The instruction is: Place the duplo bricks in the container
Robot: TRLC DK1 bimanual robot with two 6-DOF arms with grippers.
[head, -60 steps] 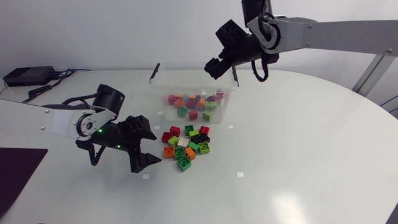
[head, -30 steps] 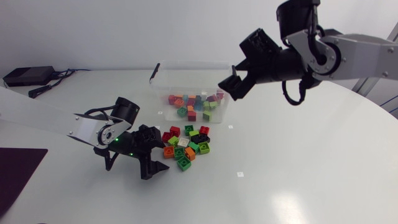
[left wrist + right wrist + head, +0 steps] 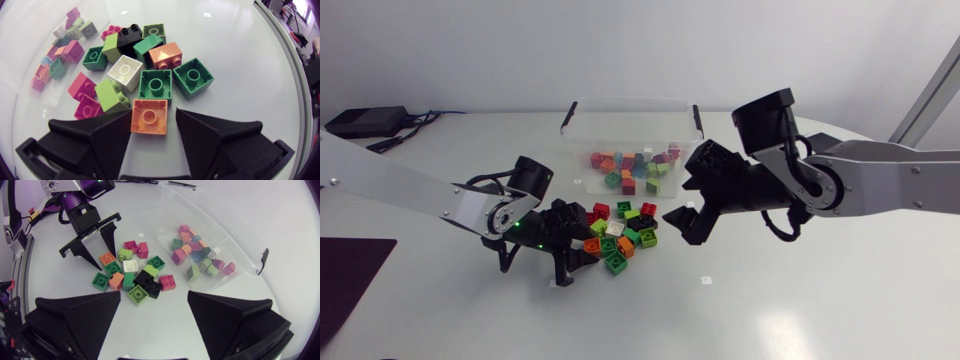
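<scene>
Several duplo bricks [image 3: 620, 235] lie in a pile on the white table, in front of the clear container [image 3: 620, 104], which holds more bricks [image 3: 632, 164]. My left gripper [image 3: 580, 252] is low at the pile's near-left edge. An orange brick [image 3: 149, 116] sits between its fingers: one finger [image 3: 112, 132] touches it, while a thin gap shows at the other, so the gripper is open. My right gripper [image 3: 686, 216] hangs open and empty just right of the pile. The right wrist view shows the pile [image 3: 132, 277], the container [image 3: 220, 235] and the left gripper [image 3: 92, 242].
A black box with cables [image 3: 365, 122] sits at the far left of the table. A dark mat [image 3: 345, 275] lies at the near left edge. Bare white table stretches in front of and to the right of the pile.
My left gripper slid right to the pile and its fingers narrowed around the orange brick. My right arm swung from above the container down and forward to the pile's right side.
</scene>
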